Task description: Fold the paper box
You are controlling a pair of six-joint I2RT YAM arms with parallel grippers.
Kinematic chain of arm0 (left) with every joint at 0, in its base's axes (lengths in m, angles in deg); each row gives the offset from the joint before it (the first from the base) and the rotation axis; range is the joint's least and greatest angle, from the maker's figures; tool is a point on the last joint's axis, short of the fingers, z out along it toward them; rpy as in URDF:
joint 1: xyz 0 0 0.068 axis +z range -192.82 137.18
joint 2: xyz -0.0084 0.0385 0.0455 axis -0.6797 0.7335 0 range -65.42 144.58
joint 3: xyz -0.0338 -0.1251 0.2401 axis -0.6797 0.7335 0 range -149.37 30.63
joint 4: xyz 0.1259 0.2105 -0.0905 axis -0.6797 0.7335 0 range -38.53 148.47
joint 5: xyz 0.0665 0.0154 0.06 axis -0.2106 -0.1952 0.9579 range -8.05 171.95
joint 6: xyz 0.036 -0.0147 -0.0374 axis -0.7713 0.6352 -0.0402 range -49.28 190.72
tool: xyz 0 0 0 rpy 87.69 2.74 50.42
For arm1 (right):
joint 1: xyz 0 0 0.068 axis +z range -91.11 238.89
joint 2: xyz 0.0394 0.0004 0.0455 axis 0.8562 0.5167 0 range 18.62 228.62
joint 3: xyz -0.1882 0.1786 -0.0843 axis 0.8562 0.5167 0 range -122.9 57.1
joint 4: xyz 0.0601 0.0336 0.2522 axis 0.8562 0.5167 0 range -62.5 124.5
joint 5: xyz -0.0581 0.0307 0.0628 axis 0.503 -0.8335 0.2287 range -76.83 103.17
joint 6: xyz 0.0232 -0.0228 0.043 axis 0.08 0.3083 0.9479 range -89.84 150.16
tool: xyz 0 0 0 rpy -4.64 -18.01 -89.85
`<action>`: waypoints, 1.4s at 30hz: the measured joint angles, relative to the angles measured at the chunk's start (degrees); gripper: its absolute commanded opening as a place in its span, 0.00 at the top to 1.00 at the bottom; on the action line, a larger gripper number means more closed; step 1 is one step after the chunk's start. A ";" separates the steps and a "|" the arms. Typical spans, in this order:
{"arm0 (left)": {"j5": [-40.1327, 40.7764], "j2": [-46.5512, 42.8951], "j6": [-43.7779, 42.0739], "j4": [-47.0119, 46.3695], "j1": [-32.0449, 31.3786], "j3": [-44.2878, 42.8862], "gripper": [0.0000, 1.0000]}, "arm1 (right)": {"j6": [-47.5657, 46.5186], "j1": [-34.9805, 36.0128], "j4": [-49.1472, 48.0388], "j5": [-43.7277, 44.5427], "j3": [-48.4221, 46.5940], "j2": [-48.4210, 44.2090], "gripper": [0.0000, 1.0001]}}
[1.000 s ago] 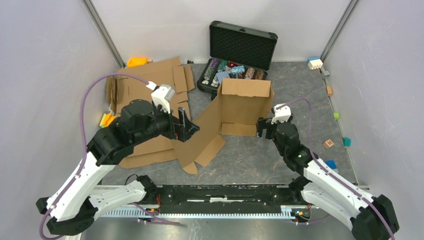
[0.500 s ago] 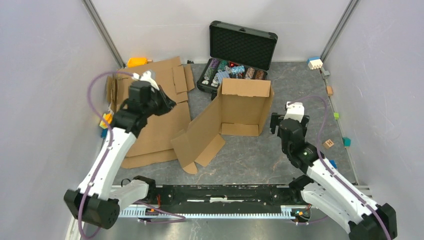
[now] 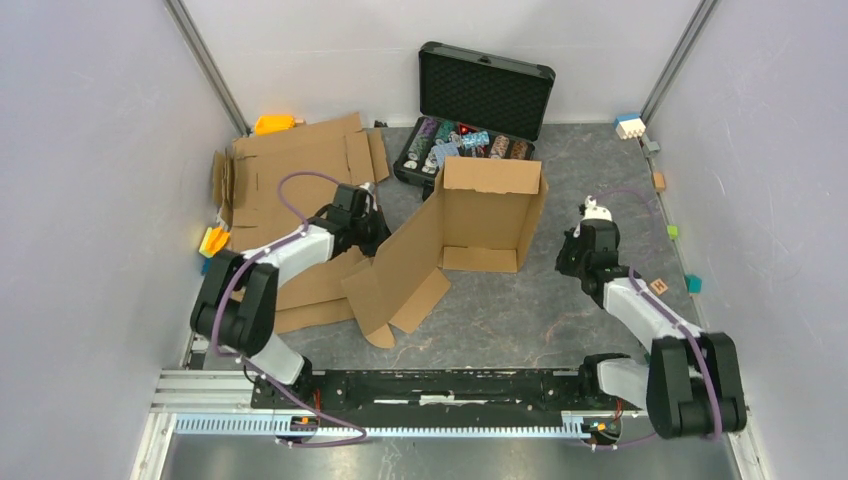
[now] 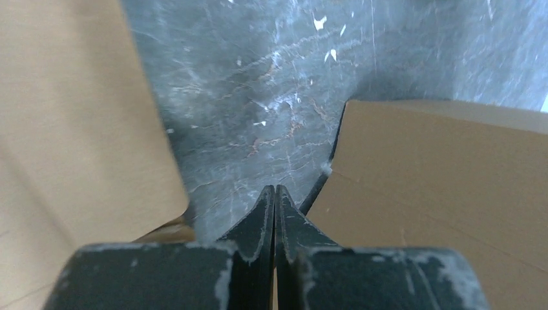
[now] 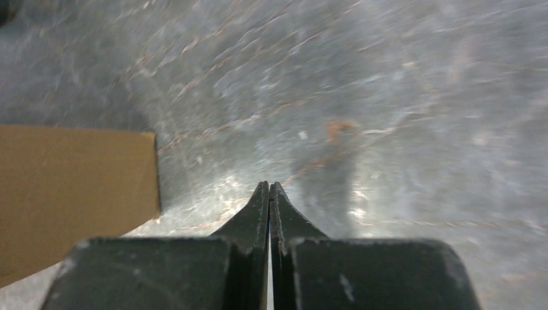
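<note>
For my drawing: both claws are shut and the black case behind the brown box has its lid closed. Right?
No: the black case has its lid open, in the top view. It is behind the paper box; left gripper and right gripper are shut.

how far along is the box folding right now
Partly done: the paper box stands half-formed, with its back and right walls upright. Nothing is in hand: the left gripper and right gripper are both shut and empty, one on each side of the box. Left to do: the long left panel and its flaps lie splayed towards the table, and the box is not closed.
</note>
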 measured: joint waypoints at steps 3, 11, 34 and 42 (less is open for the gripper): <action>-2.03 4.28 0.02 -2.78 -1.92 0.00 0.98 | -0.24 -0.02 -1.75 -6.10 0.02 4.59 1.00; -6.91 9.84 1.11 -8.90 -6.21 0.11 0.98 | -0.13 0.24 -8.44 -15.78 0.48 10.49 1.00; -8.31 17.40 5.70 -13.70 -11.89 -2.84 0.98 | -0.31 10.47 -10.25 -13.92 -4.42 19.17 1.00; -7.50 17.57 5.70 -13.14 -12.17 -3.50 0.98 | -0.72 11.23 -10.03 -11.56 -4.42 18.78 1.00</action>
